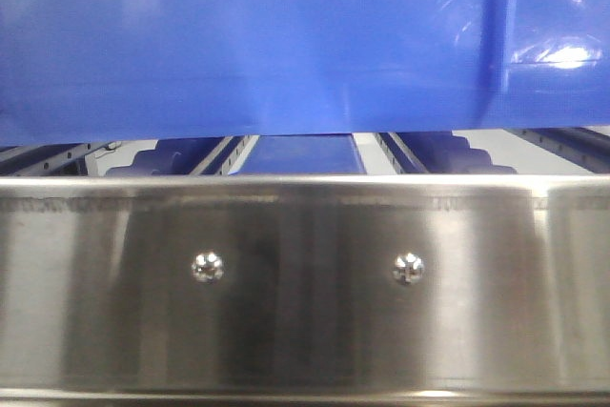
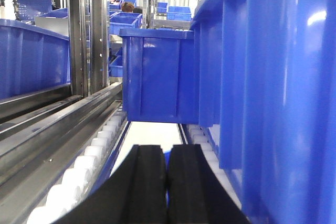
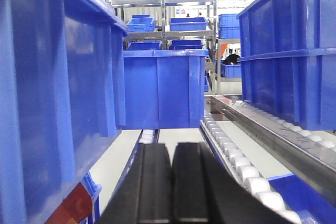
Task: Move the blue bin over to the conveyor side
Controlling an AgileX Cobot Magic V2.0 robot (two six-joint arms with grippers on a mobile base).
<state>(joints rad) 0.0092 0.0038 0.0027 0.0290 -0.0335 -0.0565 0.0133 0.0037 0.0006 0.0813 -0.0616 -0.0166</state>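
The blue bin (image 1: pixel 286 45) fills the top of the front view, its glossy wall just above the steel rail. In the left wrist view the bin (image 2: pixel 283 103) stands close on the right of my left gripper (image 2: pixel 168 153), which is shut and empty, its black fingers (image 2: pixel 147 182) pressed together. In the right wrist view the bin (image 3: pixel 47 103) stands close on the left of my right gripper (image 3: pixel 171 148), also shut and empty. Neither gripper visibly touches the bin. The dark grey conveyor belt is out of view.
A stainless-steel rail (image 1: pixel 305 283) with two screws spans the front. White roller tracks (image 2: pixel 89 156) (image 3: pixel 236 161) run alongside. Another blue crate (image 2: pixel 157 77) (image 3: pixel 163 87) sits behind, and more crates stand at the left (image 2: pixel 31 56) and the right (image 3: pixel 289 51).
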